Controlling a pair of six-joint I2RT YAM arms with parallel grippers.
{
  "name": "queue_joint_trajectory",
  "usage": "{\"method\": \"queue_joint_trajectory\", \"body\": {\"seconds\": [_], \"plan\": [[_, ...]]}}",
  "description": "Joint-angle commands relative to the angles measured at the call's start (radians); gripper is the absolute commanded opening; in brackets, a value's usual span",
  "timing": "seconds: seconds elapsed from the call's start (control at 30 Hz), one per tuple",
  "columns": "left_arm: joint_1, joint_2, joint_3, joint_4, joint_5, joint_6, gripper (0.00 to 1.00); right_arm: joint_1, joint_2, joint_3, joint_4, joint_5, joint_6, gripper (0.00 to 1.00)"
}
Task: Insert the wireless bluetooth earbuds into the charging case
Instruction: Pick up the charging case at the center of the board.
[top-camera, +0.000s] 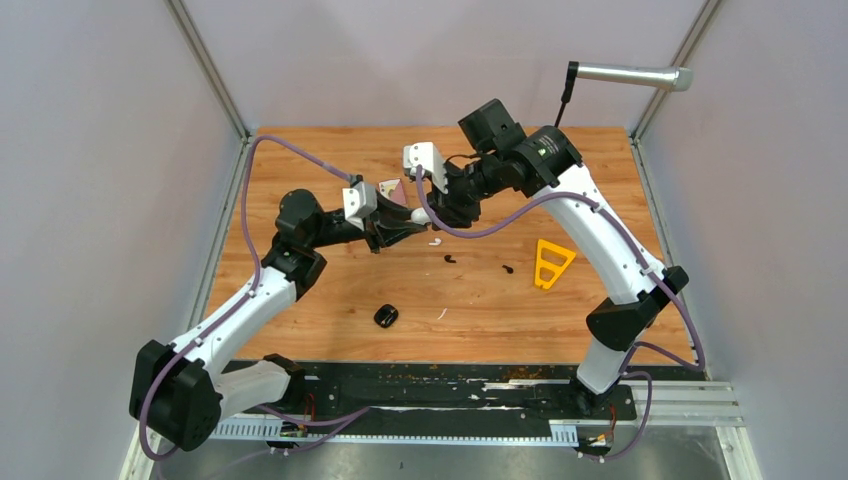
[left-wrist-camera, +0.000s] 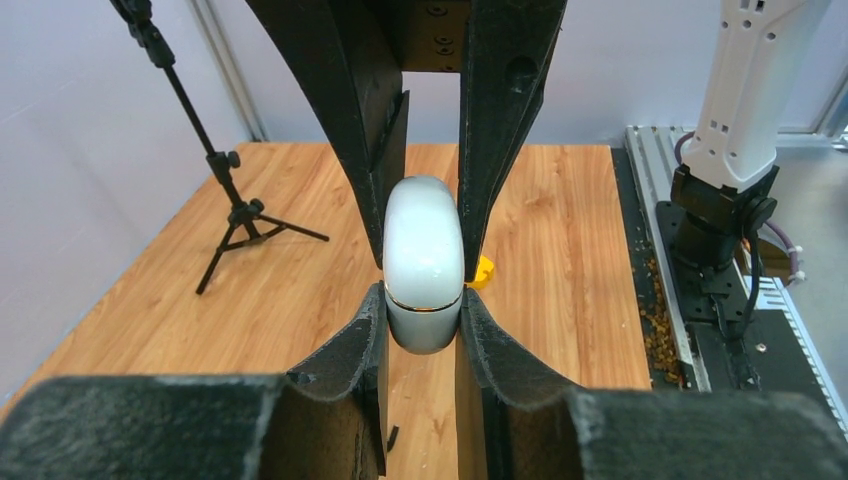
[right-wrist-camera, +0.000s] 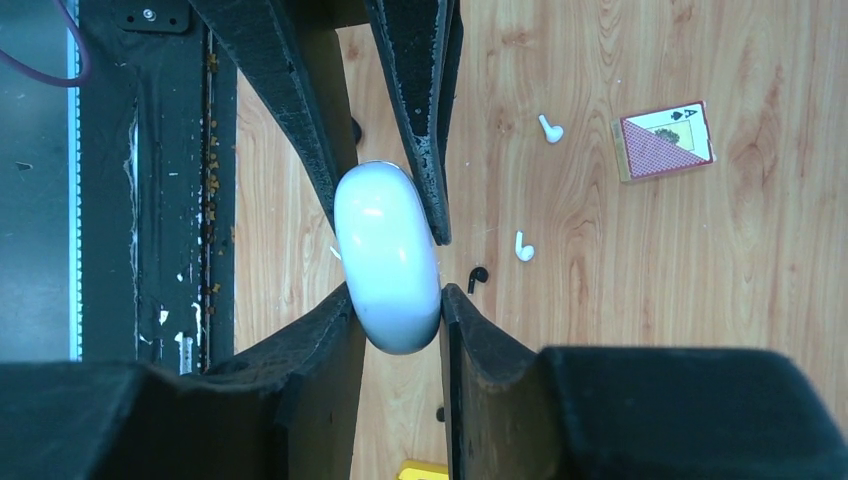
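Left gripper (left-wrist-camera: 423, 322): is clamping the white charging case (left-wrist-camera: 423, 240) by one end, a finger pressing on each side.
Right gripper (right-wrist-camera: 394, 308): is closing on the opposite end of the same case, both fingertips lying against its sides.
Charging case: is hanging in the air between the two grippers, lid shut, over the far middle of the wooden table (top-camera: 300, 300).
White earbuds: one (right-wrist-camera: 523, 248) is lying on the wood just beside the spot under the case; the other (right-wrist-camera: 550, 129) is lying near the card pack (right-wrist-camera: 665, 140).
Black earbuds: one (top-camera: 449, 259) is lying close to the near side of the grippers, the other (top-camera: 508, 269) farther right, just beside the yellow triangle (top-camera: 552, 263).
Small black object (top-camera: 386, 316): is sitting toward the near edge, well apart from both grippers.
Edges: the grey walls are closing in the table on the left, right and far sides; a black strip (top-camera: 440, 385) is running along the near edge.
Room: both wrists are working well apart from the side walls, with the right elbow reaching out near the table's right edge.
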Motion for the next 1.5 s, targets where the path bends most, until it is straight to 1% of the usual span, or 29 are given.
{"method": "queue_joint_trajectory", "body": {"seconds": [0.0,0.07,0.13,0.23,0.47,0.63,1.03,1.1,1.2,1.37,1.47], "plan": [[-0.002,0.010,0.023,0.003,-0.022,-0.023,0.18,0.012,-0.007,0.054,-0.016,-0.003,-0.031,0.00],[-0.002,0.011,0.022,0.005,-0.026,-0.026,0.28,0.012,-0.007,0.053,-0.019,0.007,-0.031,0.00],[-0.002,0.014,0.023,0.006,-0.027,-0.026,0.35,0.012,-0.002,0.054,-0.022,0.019,-0.025,0.00],[-0.002,0.017,0.024,0.005,-0.026,-0.019,0.43,0.012,0.008,0.065,-0.029,0.021,-0.017,0.00],[-0.002,0.025,0.029,0.005,-0.034,-0.025,0.43,0.012,0.012,0.064,-0.015,0.022,0.010,0.00],[-0.003,0.024,0.032,0.007,-0.032,-0.034,0.46,0.012,0.027,0.071,-0.012,0.054,0.032,0.00],[-0.003,0.036,0.035,0.005,-0.026,-0.034,0.38,0.013,0.033,0.059,0.006,0.057,0.060,0.00],[-0.003,0.039,0.038,0.004,-0.022,-0.033,0.33,0.012,0.032,0.058,0.008,0.057,0.063,0.00],[-0.003,0.041,0.038,0.005,-0.021,-0.030,0.22,0.012,0.030,0.052,0.013,0.056,0.066,0.00],[-0.003,0.047,0.040,0.018,-0.011,-0.029,0.08,0.013,0.023,0.032,0.030,0.060,0.085,0.00],[-0.003,0.048,0.034,0.016,-0.013,-0.028,0.02,0.013,0.026,0.033,0.029,0.061,0.101,0.00]]}}
